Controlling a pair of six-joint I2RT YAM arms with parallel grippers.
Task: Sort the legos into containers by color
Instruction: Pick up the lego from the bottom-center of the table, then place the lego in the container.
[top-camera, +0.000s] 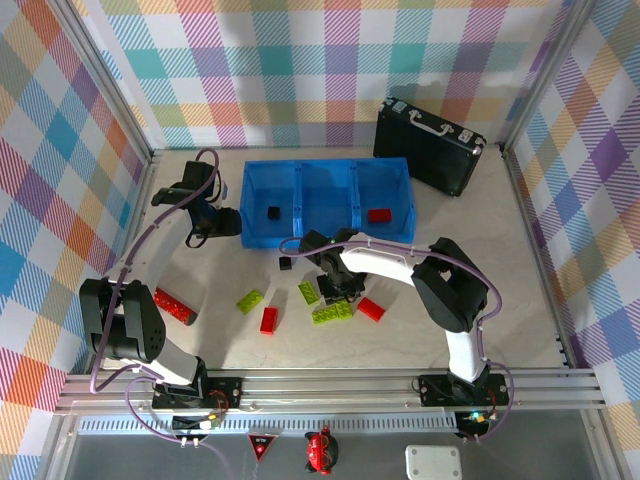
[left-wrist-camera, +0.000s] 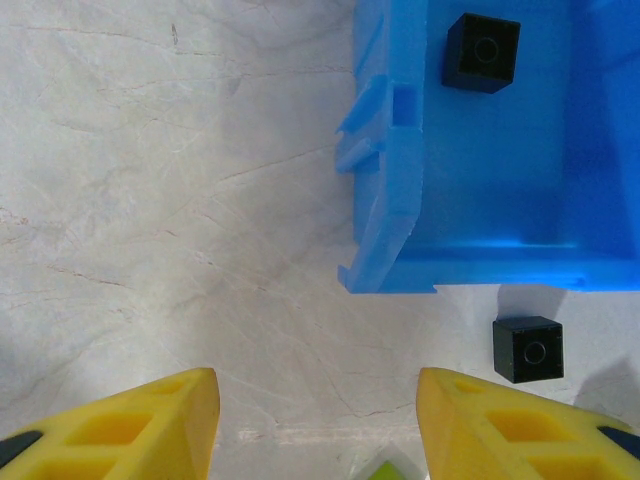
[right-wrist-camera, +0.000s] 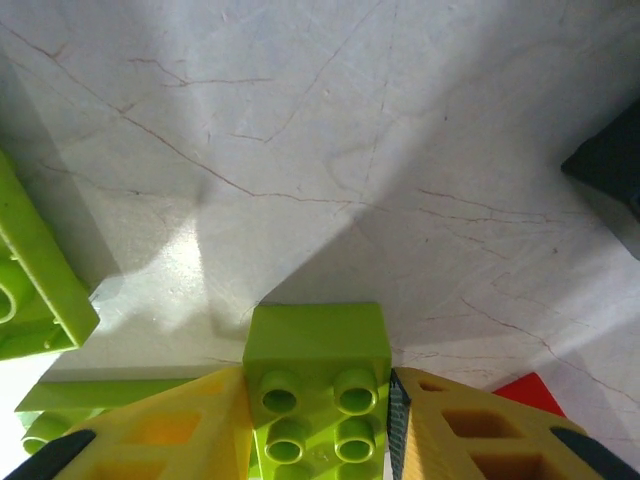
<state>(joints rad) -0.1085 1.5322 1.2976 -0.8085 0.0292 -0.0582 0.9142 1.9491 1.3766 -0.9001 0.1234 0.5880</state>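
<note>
The blue tray holds the containers: a black lego lies in the left one and a red lego in the right one. My right gripper is down among the loose legos, and its yellow fingers press both sides of a lime-green lego. My left gripper hovers open beside the tray's left end, nothing between its fingers. Below it are the tray corner, the black lego inside and a black lego on the table.
Loose on the table: a long red bar, lime bricks, red bricks and a black cube. A black hard case stands behind the tray's right end. Another lime brick lies left of my right fingers.
</note>
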